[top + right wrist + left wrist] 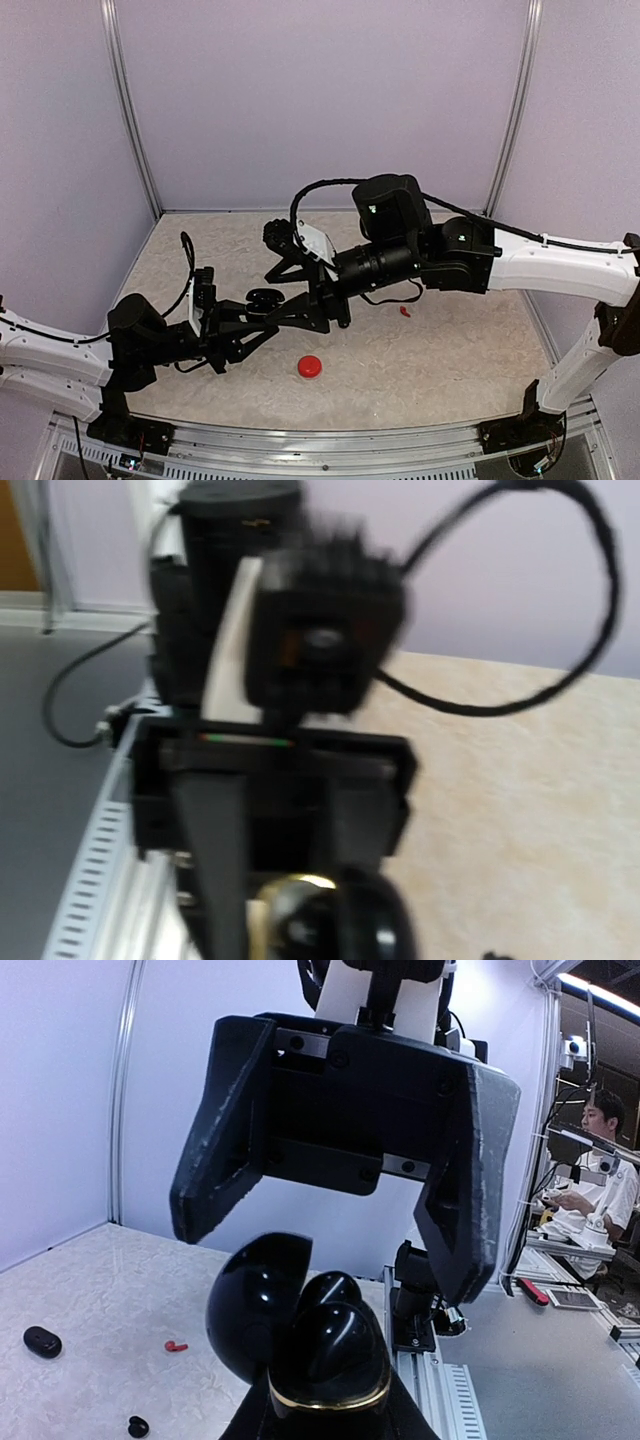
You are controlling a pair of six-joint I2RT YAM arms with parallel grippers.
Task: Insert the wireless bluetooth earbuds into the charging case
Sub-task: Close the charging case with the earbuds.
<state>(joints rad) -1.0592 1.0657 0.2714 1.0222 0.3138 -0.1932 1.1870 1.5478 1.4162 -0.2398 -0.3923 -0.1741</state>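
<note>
Hold the open black charging case (300,1330) level in your closed left gripper (255,312) above the worktop (450,350), then use your open, seemingly empty right gripper (325,1245) to close the case's lid.

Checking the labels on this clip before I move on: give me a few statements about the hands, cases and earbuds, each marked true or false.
1. The left hand holds a black charging case. True.
2. The right hand is clamped on a red earbud. False: its jaws stand wide open and empty, just above the black charging case.
3. A red case lies on the table, apart from both hands. True.
4. Every earbud is already stowed. False: a red earbud and a black earbud lie loose on the table.
</note>
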